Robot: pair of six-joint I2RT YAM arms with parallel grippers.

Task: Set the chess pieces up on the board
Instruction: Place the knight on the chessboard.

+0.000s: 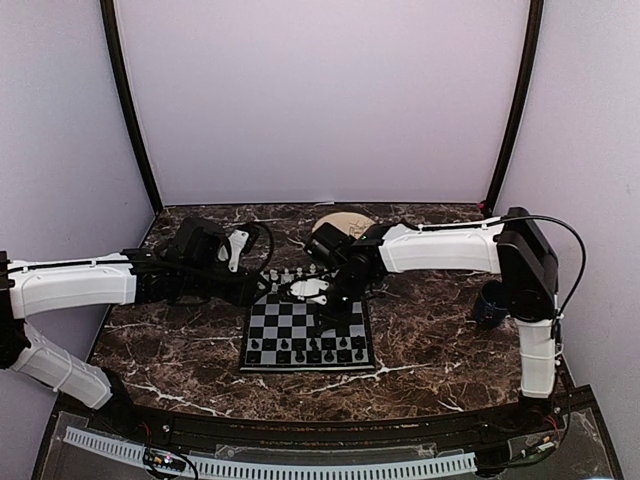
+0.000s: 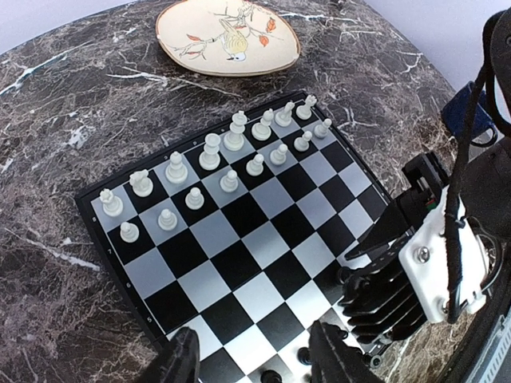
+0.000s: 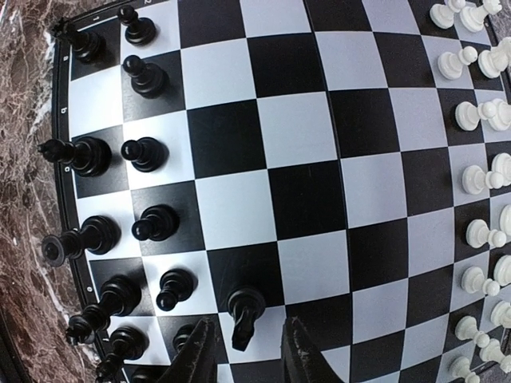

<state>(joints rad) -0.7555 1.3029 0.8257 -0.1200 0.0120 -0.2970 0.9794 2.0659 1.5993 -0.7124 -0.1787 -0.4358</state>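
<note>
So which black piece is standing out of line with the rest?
The black piece between the fingertips of the right gripper: it stands one square further in, while the others keep to two rows along the edge of the board.

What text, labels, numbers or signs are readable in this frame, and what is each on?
No text reads clearly.
Pale coordinate marks along the border of the board: too small and blurred to read.
The plate: painted bird and leaves only, no words.

On board (image 2: 239, 263), chess pieces (image 2: 210, 152) at both ends; plate (image 2: 263, 56) seemingly behind.
</note>
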